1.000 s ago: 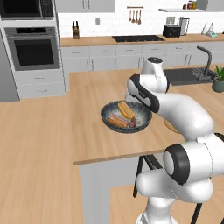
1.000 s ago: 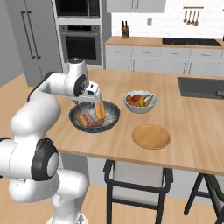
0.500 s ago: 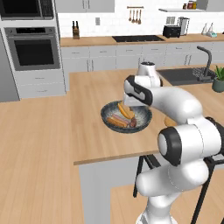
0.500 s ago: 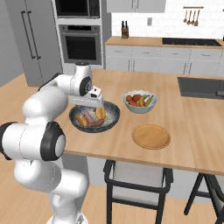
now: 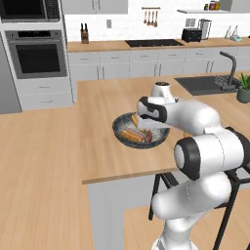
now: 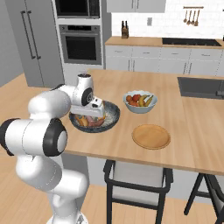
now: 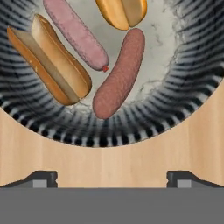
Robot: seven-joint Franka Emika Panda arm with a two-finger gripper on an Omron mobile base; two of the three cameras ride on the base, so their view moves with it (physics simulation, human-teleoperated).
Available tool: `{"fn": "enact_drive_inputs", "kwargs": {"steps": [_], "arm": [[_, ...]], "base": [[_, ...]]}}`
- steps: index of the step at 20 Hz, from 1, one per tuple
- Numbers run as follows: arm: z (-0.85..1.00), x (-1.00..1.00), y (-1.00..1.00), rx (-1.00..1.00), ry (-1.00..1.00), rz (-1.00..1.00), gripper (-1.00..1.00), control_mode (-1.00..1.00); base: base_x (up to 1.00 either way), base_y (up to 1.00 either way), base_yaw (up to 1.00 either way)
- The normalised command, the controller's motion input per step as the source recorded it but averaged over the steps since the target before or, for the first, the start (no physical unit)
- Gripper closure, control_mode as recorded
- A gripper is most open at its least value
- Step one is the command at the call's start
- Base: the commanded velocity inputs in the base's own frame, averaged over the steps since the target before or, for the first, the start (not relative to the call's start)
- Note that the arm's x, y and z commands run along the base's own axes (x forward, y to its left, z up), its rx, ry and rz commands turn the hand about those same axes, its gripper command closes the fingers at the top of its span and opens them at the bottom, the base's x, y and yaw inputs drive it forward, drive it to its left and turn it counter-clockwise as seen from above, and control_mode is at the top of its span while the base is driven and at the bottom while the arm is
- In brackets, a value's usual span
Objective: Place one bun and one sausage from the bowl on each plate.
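No writing can be read anywhere.

Left base view: the gripper (image 5: pixel 148 128) hangs over the dark bowl (image 5: pixel 118 133), its tips hard to make out against a bun (image 5: pixel 131 134) beneath; the arm hides the bowl's far side.

Right base view: beyond the gripper (image 6: pixel 90 116) stand a fruit bowl (image 6: pixel 139 107) and a wooden plate (image 6: pixel 151 136).

Hand view: the fingertips (image 7: pixel 40 178) stand spread wide, grasping nothing. Ahead of them lie a split bun (image 7: pixel 50 64), a brownish sausage (image 7: pixel 119 74), a pinker sausage (image 7: pixel 75 32), and a second bun (image 7: pixel 122 12), cut off by the edge.
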Motion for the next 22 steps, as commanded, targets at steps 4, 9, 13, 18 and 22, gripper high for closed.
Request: {"fn": "enact_drive_inputs", "kwargs": {"steps": [4, 9, 13, 18, 22], "arm": [[-0.36, -0.01, 0.00, 0.00, 0.00, 0.00, -1.00, -1.00], [0.00, 0.53, 0.00, 0.00, 0.00, 0.00, -1.00, -1.00], [-0.09, 0.59, 0.00, 0.00, 0.00, 0.00, -1.00, -1.00], [-0.41, 0.18, 0.00, 0.00, 0.04, 0.00, -1.00, -1.00], [-0.38, 0.00, 0.00, 0.00, 0.05, 0.00, -1.00, -1.00]], "base": [[0.00, 0.00, 0.00], [0.00, 0.00, 0.00], [0.00, 0.00, 0.00], [0.00, 0.00, 0.00], [0.00, 0.00, 0.00]]}}
